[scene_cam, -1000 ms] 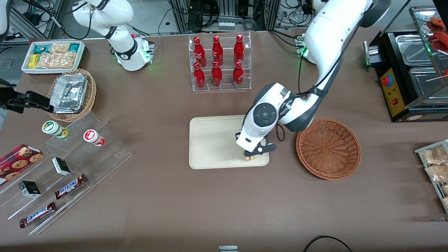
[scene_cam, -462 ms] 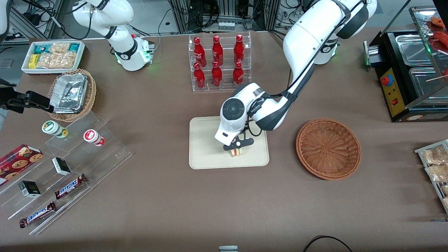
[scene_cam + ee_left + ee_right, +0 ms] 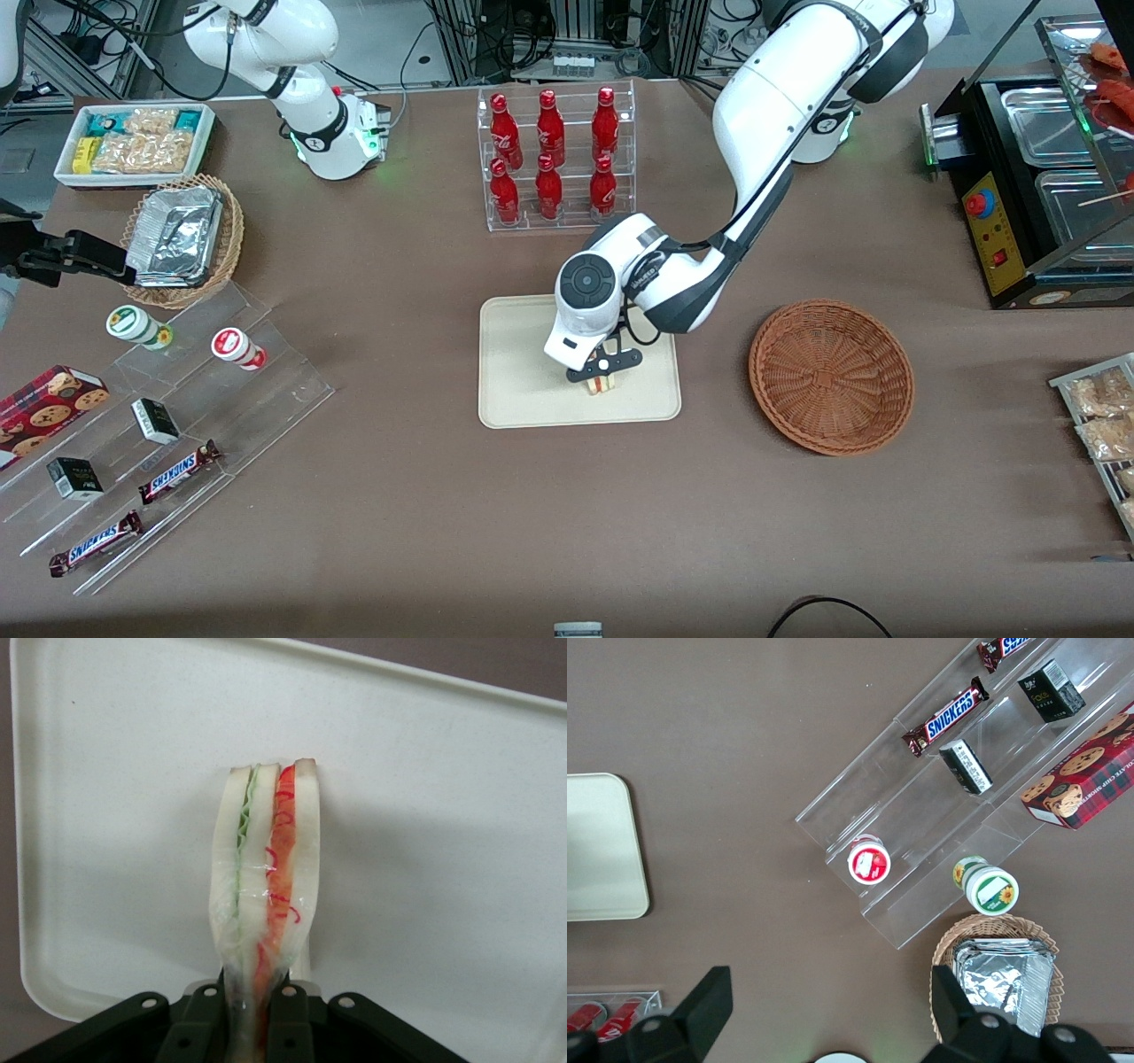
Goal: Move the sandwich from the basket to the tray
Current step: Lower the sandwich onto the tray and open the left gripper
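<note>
My left gripper (image 3: pixel 601 377) is shut on the sandwich (image 3: pixel 601 385), a wrapped wedge of pale bread with a red and green filling stripe. It holds the sandwich low over the cream-beige tray (image 3: pixel 523 390), near the tray's middle. In the left wrist view the sandwich (image 3: pixel 266 877) stands on edge between the black fingers (image 3: pixel 204 1028), with the tray (image 3: pixel 443 815) right under it. The reddish-brown wicker basket (image 3: pixel 831 376) sits beside the tray toward the working arm's end of the table, with nothing in it.
A clear rack of red bottles (image 3: pixel 555 158) stands farther from the front camera than the tray. Clear stepped shelves with snacks (image 3: pixel 168 416) and a tan basket with foil (image 3: pixel 182 237) lie toward the parked arm's end. A black food warmer (image 3: pixel 1036 177) stands at the working arm's end.
My gripper carried the sandwich from the tray's corner nearest the basket to near the tray's middle. In the last half second it barely moved.
</note>
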Robot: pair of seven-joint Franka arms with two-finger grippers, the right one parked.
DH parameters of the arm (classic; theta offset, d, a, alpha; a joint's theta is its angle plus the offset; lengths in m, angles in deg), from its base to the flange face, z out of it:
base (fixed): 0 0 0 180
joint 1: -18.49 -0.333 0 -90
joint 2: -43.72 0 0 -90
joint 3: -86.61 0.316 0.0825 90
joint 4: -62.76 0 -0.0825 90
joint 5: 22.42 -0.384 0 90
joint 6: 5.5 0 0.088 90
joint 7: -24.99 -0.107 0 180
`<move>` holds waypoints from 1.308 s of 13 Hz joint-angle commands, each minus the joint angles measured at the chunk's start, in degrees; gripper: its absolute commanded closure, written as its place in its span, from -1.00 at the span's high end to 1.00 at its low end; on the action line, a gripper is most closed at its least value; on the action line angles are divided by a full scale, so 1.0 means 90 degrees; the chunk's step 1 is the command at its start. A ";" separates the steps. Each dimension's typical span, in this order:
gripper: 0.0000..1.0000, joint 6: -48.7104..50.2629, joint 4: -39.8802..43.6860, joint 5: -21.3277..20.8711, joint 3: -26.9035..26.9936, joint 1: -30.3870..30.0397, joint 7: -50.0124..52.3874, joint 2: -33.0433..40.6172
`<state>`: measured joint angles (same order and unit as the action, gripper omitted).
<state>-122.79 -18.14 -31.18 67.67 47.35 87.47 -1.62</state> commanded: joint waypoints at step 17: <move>1.00 0.1822 0.0846 -0.0024 0.0005 -0.1289 -0.0904 0.1334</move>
<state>-106.79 -7.04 -31.19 68.02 38.52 81.68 7.77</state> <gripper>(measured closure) 0.000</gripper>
